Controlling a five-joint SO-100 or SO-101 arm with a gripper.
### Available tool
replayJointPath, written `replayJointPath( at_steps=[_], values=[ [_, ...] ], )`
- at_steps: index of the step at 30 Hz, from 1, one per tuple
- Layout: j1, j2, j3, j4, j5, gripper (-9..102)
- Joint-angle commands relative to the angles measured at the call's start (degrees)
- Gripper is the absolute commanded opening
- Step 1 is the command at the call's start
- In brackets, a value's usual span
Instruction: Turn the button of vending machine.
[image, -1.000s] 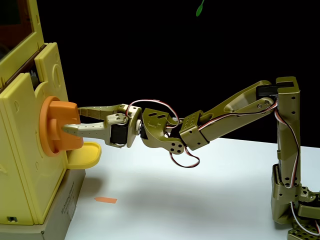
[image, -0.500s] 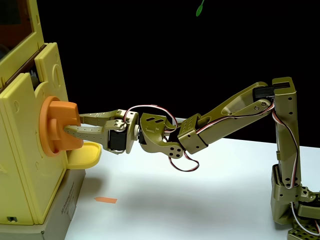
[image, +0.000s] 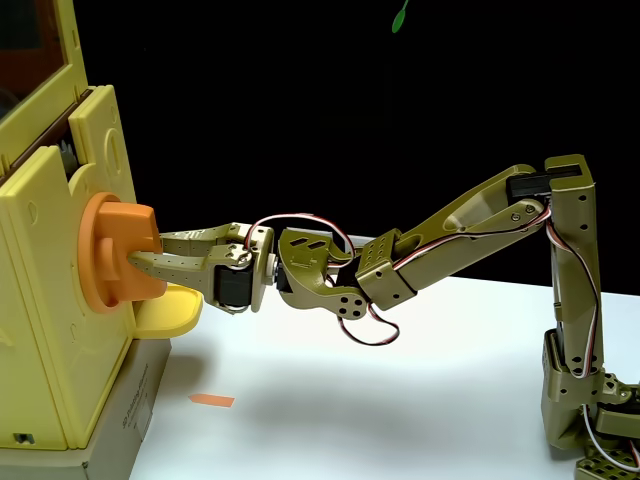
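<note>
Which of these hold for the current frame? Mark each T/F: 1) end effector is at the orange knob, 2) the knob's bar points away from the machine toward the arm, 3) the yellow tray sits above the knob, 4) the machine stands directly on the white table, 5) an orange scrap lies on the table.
1) True: the end effector has its fingers on either side of the bar of the orange knob.
2) True.
3) False: the yellow tray sits below the knob.
4) False: the vending machine rests on a grey cardboard box.
5) True: an orange scrap lies on the white table.
</note>
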Motion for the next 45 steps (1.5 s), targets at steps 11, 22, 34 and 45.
replayJointPath(
  at_steps=[11,22,34,45],
  values=[
    [0.79,2.37,-1.32,1.14,17.31,-1],
    [2.9,5.01,-1.41,1.23,66.8,-1],
    [4.22,5.45,-2.64,3.08,127.35,-1],
    [3.96,5.8,-1.76,13.27,169.28,1]
  ],
)
